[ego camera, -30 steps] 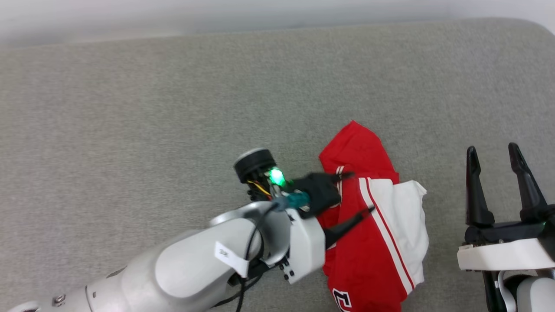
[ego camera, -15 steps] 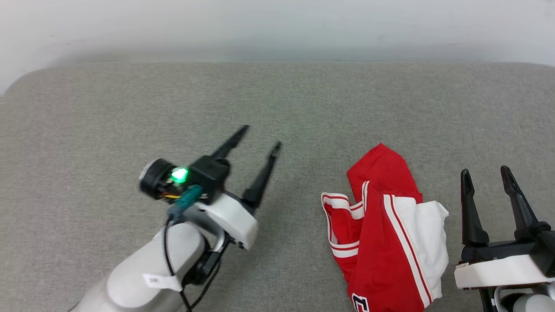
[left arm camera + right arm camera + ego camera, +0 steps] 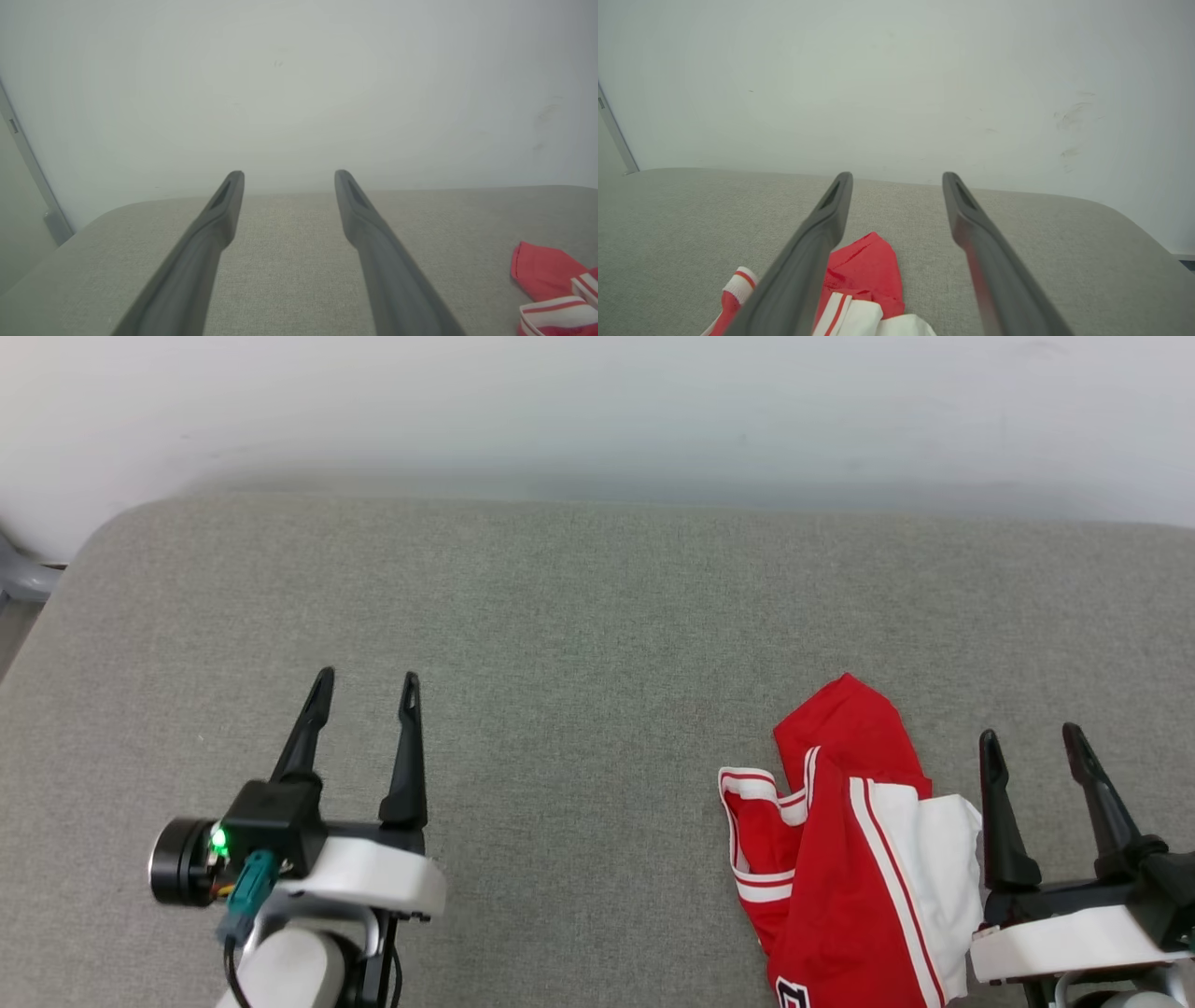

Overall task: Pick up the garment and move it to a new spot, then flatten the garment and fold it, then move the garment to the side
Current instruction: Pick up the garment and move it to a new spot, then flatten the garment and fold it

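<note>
Crumpled red-and-white garment (image 3: 840,859) at near right of the grey padded surface (image 3: 579,644), beside the right gripper (image 3: 1030,735); left gripper (image 3: 366,683) well apart at left; both grippers spread, empty; the garment's lettering is cut off, illegible.

The surface (image 3: 579,616) is grey woven cloth, matt and rough. The garment (image 3: 822,887) is soft matt cloth. The left gripper (image 3: 367,675) and right gripper (image 3: 1029,733) have dark matt plastic fingers.
</note>
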Robot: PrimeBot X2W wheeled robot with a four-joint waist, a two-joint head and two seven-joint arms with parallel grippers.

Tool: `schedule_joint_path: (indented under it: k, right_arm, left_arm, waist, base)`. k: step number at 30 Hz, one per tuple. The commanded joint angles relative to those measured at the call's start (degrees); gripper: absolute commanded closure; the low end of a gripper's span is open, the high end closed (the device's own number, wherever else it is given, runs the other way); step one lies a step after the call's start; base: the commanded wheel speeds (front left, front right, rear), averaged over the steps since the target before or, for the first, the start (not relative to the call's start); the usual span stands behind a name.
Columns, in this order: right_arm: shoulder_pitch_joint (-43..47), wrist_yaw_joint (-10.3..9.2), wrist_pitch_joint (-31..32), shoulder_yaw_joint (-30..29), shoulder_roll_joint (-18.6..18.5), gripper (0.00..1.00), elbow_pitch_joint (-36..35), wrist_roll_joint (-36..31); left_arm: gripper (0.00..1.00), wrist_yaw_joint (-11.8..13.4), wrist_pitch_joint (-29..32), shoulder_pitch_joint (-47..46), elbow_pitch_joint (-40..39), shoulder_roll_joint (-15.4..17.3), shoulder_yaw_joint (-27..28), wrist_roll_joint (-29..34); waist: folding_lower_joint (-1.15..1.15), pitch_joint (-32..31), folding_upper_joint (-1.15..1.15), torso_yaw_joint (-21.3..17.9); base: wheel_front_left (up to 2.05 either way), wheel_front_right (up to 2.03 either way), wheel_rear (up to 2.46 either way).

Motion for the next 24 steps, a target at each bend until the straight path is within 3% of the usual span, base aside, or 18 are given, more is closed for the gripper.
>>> schedule_joint_path:
  k: [1, 10, 24]
  right_arm:
    - [0.9, -0.04, -0.1, 0.1, 0.1, 0.0, 0.3, 0.2]
    - [2.6, -0.04, -0.1, 0.1, 0.1, 0.0, 1.7, 1.1]
    - [5.2, -0.04, -0.1, 0.0, 0.1, 0.0, 3.0, 2.7]
  left_arm:
    - [0.0, -0.9, -0.1, 1.7, -0.6, -1.2, 1.7, 1.1]
    - [0.0, -8.4, -0.1, 10.8, 1.3, -7.8, 10.8, 7.9]
    - [0.0, -15.3, -0.1, 16.7, 2.4, -13.1, 17.9, 14.7]
  waist:
    - [0.0, -0.5, 0.0, 0.0]
    - [0.0, -3.0, 0.0, -0.6]
    - [0.0, -5.3, 0.0, -1.3]
  base:
    - [0.0, 0.0, 0.0]
    - [0.0, 0.0, 0.0]
    - [0.0, 0.0, 0.0]
